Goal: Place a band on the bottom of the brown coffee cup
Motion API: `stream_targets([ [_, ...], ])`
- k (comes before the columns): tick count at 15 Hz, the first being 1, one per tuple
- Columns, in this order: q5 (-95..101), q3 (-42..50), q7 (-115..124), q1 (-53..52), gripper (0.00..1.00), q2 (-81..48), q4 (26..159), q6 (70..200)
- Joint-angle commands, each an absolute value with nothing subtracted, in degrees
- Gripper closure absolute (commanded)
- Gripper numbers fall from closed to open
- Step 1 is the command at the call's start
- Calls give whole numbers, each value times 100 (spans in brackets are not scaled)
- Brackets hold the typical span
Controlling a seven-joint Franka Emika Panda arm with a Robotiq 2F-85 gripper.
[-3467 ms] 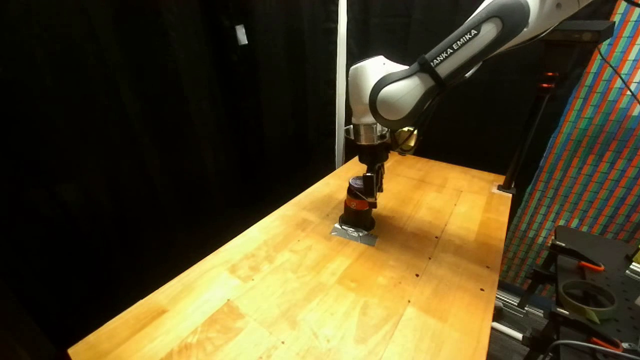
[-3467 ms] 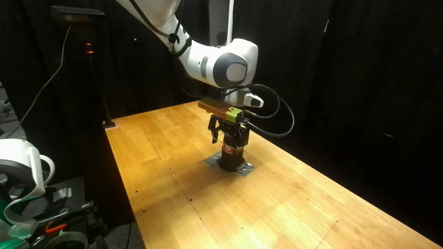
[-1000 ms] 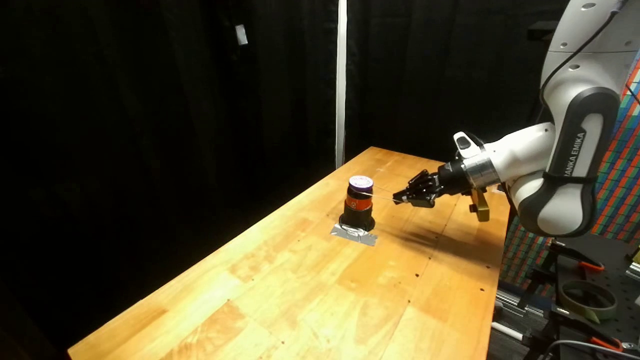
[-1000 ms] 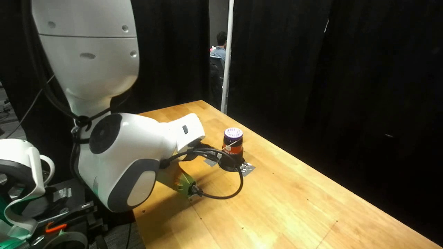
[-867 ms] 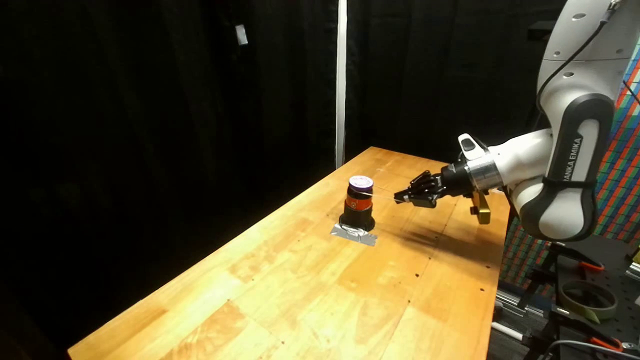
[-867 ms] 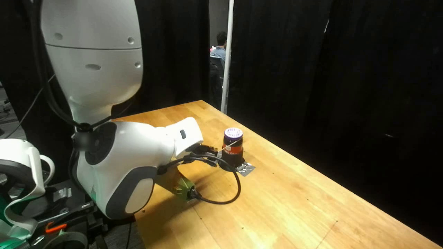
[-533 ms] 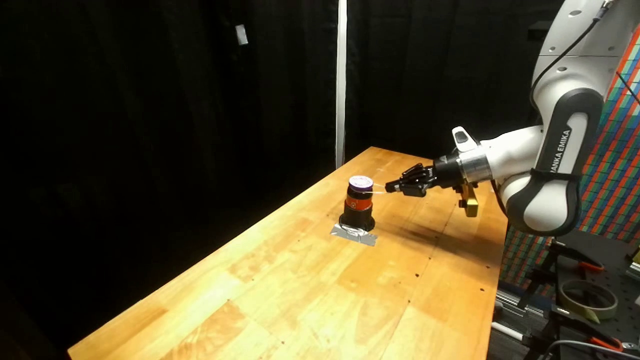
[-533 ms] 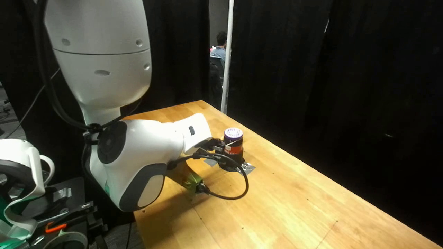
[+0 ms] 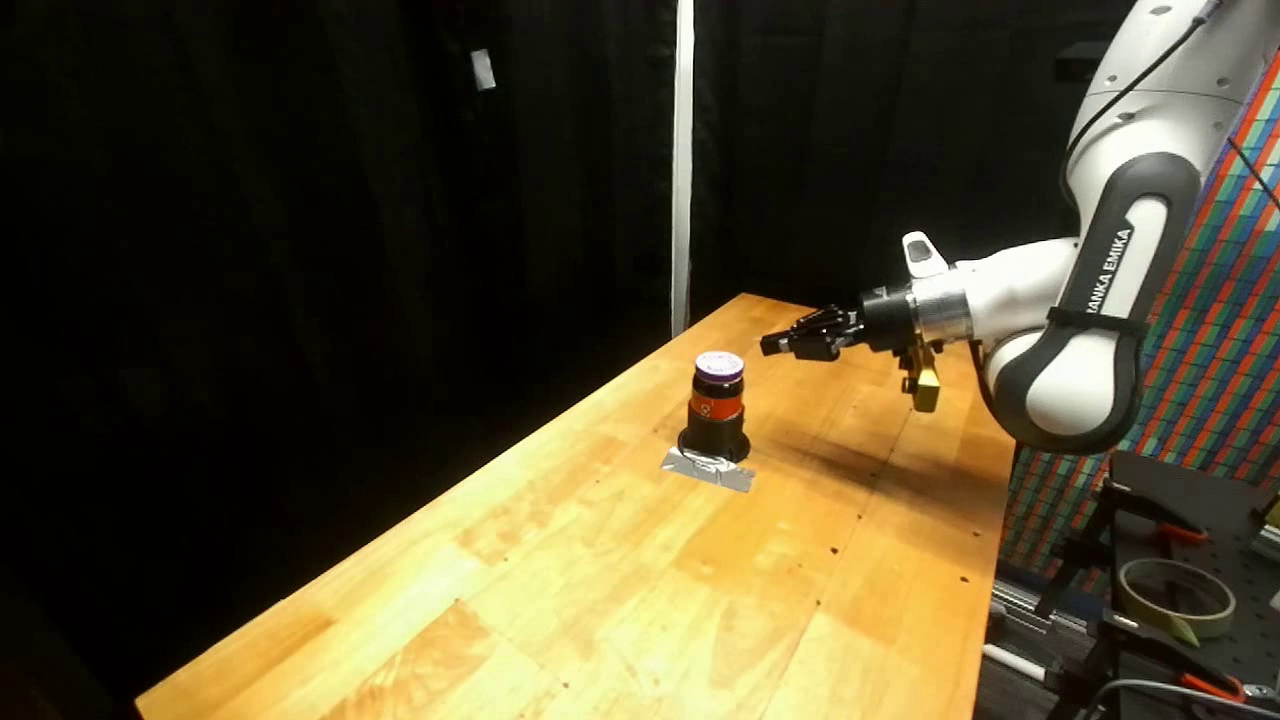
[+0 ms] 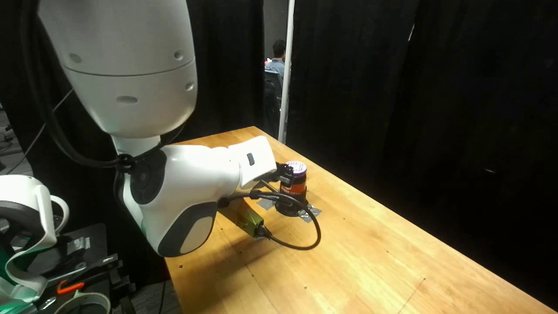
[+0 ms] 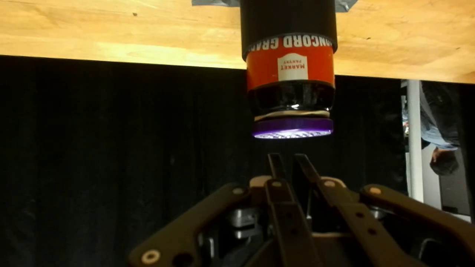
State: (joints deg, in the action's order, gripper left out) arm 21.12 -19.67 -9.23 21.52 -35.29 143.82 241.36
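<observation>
The jelly jar [image 9: 718, 408], a dark jar with an orange label [image 11: 311, 70] and a purple lid [image 11: 293, 126], stands upright in a black base. A thin pale band [image 11: 297, 113] circles its neck just under the lid, in the upside-down wrist view. My gripper [image 9: 770, 345] points sideways at about lid height, apart from the jar in that exterior view. Elsewhere it overlaps the lid's edge [image 10: 285, 172]. In the wrist view the gripper [image 11: 287, 155] has its fingers drawn close together, only a narrow gap between the tips, and no band shows there.
Grey tape [image 9: 708, 470] fixes the black base [image 9: 716, 440] to the wooden table [image 9: 600, 560]. A black cable [image 10: 317, 231] loops out from the wrist camera [image 10: 250, 221]. Beyond the table's side edge stands a dark cart with a tape roll [image 9: 1130, 595].
Earlier my gripper pointed down over the jar; it since swung sideways. In the last second it rose and moved nearer the jar. The pale strands between jar and gripper no longer show.
</observation>
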Motion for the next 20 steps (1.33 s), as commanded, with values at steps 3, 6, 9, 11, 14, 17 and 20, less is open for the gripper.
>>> stream_targets([
  [3,394,-1458,-1341,1076,59,-1896,15493,22845],
  [6,-1055,-1155,-1840,232,35,-973,15588,21490],
  [9,-2501,-156,-2918,-994,13,15,15759,20062],
  [11,-3388,609,-3946,-1633,1,100,15796,19606],
  [14,-4690,496,-5382,-1470,0,-305,15755,19582],
  [17,-5081,504,-5656,-1462,0,-340,15805,19515],
  [20,-5554,550,-6097,-1616,0,-662,15801,19586],
])
